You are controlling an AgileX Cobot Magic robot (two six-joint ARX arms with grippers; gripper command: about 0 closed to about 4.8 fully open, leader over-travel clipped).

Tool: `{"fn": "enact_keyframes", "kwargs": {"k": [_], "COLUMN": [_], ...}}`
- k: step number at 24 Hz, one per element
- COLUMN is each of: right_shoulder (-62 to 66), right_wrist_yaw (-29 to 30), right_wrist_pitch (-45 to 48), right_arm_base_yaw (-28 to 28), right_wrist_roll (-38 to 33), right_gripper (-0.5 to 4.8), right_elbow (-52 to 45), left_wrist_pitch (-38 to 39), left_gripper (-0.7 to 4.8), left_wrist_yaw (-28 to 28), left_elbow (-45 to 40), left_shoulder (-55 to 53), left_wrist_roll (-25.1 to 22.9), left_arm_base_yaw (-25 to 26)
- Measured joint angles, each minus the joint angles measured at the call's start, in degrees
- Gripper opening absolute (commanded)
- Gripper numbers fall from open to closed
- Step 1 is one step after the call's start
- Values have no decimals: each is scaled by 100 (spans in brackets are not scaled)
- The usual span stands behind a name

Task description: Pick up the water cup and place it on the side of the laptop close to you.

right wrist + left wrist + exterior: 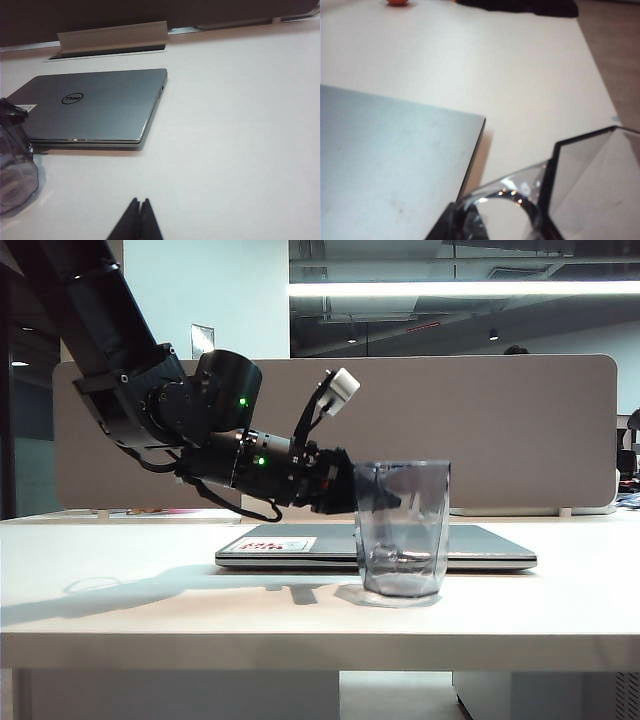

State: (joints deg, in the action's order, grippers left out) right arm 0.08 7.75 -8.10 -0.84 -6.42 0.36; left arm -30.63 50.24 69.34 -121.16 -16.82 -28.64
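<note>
The water cup [402, 530], clear and grey-tinted, stands upright with its base at the white table [150, 605], just in front of the closed silver laptop [300, 545]. My left gripper [372, 502] reaches in from the left and is shut on the cup's left side. In the left wrist view the cup [592, 185] fills the space at the jaws of the left gripper [495, 222], beside the laptop's lid [385, 160]. My right gripper [140, 202] hovers shut and empty over bare table, with the laptop [95, 107] and the cup [15, 170] beyond it.
A grey partition [520, 420] runs along the back of the table. A white cable flap [112, 37] sits behind the laptop. A small orange object [397, 2] lies far off on the table. The table's front edge [320, 640] is close to the cup.
</note>
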Motion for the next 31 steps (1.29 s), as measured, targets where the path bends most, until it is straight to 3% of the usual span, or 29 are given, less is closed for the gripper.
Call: {"fn": "enact_keyframes", "kwargs": {"k": [9,14,26,31], "right_shoulder": [0,0,0,0], "right_wrist_yaw": [0,0,0,0], "right_wrist_pitch": [0,0,0,2], "right_arm_base_yaw": [0,0,0,0], "right_wrist_roll": [0,0,0,0], "right_gripper": [-6,-6,-6,-6], "right_elbow": [0,0,0,0], "left_wrist_pitch": [428,448,656,918], "left_gripper": [1,85,94,154], "left_wrist_yaw": [-33,-33,-37,-127], "left_elbow": [17,17,11,11], "left_shoulder": [7,7,22,138], "left_wrist_roll": [-330,-332,-374,-376], "left_arm_base_yaw": [-22,-22,-22,-7]}}
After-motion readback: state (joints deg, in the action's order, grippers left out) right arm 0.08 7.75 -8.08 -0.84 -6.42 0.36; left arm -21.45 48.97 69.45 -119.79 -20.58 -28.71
